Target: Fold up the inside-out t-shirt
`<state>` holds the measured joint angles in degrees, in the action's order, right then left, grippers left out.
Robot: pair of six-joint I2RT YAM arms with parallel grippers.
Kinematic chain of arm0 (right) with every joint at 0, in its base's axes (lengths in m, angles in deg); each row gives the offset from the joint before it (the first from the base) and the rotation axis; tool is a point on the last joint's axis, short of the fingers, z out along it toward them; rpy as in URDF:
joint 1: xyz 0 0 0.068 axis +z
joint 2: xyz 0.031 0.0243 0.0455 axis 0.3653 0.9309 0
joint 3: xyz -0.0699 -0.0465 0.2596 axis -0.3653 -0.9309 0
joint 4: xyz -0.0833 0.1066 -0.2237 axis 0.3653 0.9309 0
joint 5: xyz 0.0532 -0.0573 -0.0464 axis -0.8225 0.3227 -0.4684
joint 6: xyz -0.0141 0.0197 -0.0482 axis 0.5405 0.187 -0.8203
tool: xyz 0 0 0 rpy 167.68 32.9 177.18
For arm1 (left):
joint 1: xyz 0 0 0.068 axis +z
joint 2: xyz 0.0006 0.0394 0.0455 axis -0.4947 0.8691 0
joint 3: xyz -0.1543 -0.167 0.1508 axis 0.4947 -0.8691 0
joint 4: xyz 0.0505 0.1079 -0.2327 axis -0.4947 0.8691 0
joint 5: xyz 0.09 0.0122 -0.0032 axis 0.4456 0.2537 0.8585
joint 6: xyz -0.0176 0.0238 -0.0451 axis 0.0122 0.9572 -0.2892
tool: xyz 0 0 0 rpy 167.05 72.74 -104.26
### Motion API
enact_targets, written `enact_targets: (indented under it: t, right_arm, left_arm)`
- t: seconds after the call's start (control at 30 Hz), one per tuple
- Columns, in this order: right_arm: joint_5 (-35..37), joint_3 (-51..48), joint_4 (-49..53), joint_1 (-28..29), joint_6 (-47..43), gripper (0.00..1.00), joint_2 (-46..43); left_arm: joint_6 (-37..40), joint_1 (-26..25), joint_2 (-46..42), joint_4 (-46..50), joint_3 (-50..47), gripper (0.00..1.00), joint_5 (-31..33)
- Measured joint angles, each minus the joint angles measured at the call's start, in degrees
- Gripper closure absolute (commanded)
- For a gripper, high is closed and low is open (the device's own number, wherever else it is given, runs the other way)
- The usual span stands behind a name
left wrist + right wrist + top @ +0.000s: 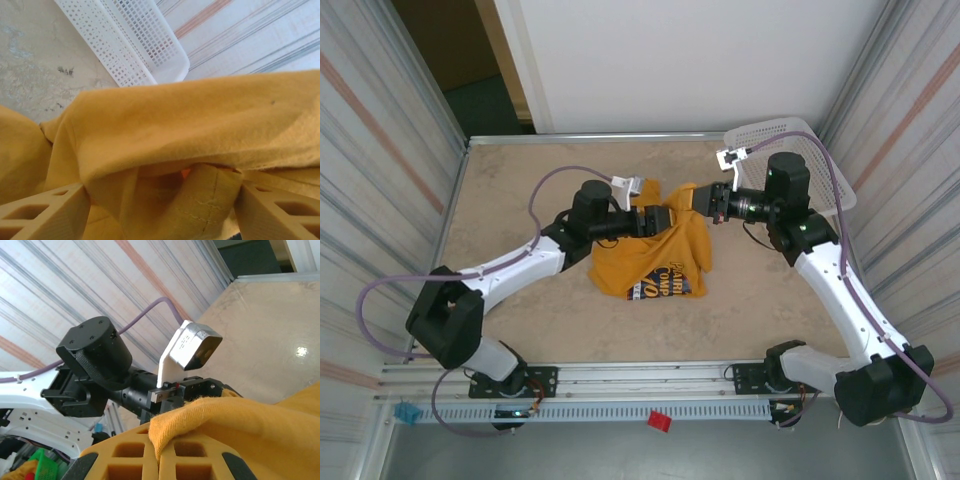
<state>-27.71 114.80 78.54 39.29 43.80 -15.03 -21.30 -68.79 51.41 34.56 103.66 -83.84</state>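
Note:
The inside-out t-shirt point(655, 255) lies bunched mid-table, mustard yellow, with dark lettering showing at its near edge. My left gripper point(665, 220) is pushed into its upper folds. In the left wrist view the left gripper point(162, 200) stands open, its fingers point(45, 212) wide apart, with a stitched fold of the t-shirt point(200, 125) loose between them. My right gripper point(705, 203) holds the shirt's upper right part, lifted high. In the right wrist view the right gripper point(167, 452) is shut on an edge of the t-shirt point(240, 420), facing the left arm's wrist.
A white perforated basket point(790, 150) stands tilted at the far right corner, also ahead in the left wrist view as the basket point(135, 45). Striped walls close in both sides of the table point(520, 180). A rail runs along the near edge.

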Motion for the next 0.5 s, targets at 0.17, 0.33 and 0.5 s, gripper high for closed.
enact_targets:
  t: [0.17, 0.33, 0.5]
  right_arm:
    - [0.24, -1.03, -0.37, 0.00, 0.02, 1.00, 0.00]
    - [1.27, -3.21, -0.61, -1.11, 0.48, 1.00, -0.04]
    - [5.01, -9.31, -2.01, -5.90, 2.86, 1.00, -0.50]
  left_arm:
    - [-3.96, 0.00, 1.79, -3.80, 0.00, 0.51, 0.92]
    - [-6.01, 0.02, 3.50, -5.64, 1.09, 1.00, 1.25]
    - [-5.07, 1.27, 2.47, -5.70, 1.03, 1.00, 0.74]
